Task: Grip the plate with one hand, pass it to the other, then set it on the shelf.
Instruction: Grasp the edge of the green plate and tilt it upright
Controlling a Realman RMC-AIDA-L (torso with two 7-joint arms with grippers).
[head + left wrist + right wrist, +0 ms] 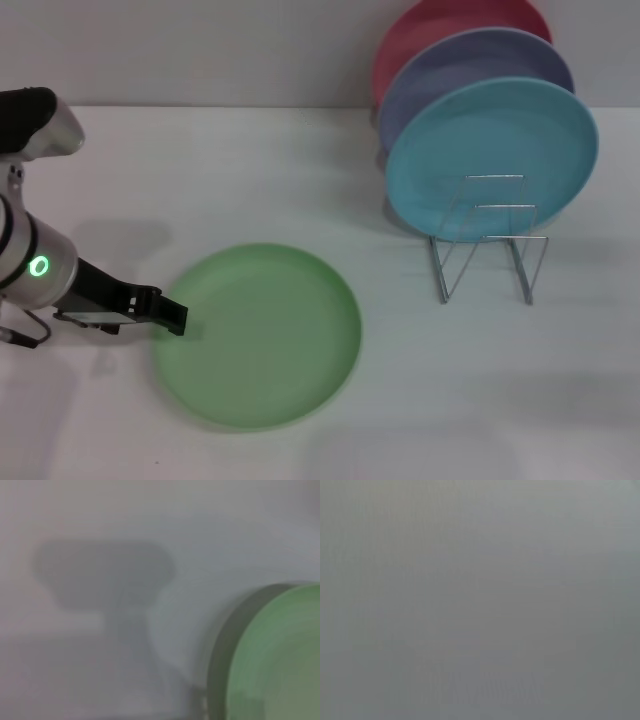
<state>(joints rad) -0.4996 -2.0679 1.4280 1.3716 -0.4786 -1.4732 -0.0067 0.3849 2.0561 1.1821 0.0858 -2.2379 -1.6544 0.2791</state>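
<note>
1. On the white worktop (pixel 300 170), front-centre in head view, the light green plate (pixel 262 335) lies flat, well apart from the shelf (pixel 488 245).
2. L pincer (pixel 172 316) is low at the plate's left rim, black fingers pointing toward it. Tip reaches the rim edge; can't tell whether it's touching, but it's not gripping: the fingers are spread wide.
3. L arm comes in from the left edge, silver wrist w/ a green light ring (pixel 39 266).
4. L wrist view: blurred; plate (pixel 280 660) edge seen w/ a dark shadow beside it on the worktop (pixel 100 525). Own fingers not seen there.
5. Shelf stands right-rear, thin silver wire loops upright; front loops hold nothing.
6. Three plates stand on edge at the shelf's back: turquoise plate (pixel 490 155) foremost, lavender plate (pixel 470 60) behind it, pink-red plate (pixel 440 25) rearmost.
7. R arm + R pincer not visible in head view; R wrist view shows only plain grey.
</note>
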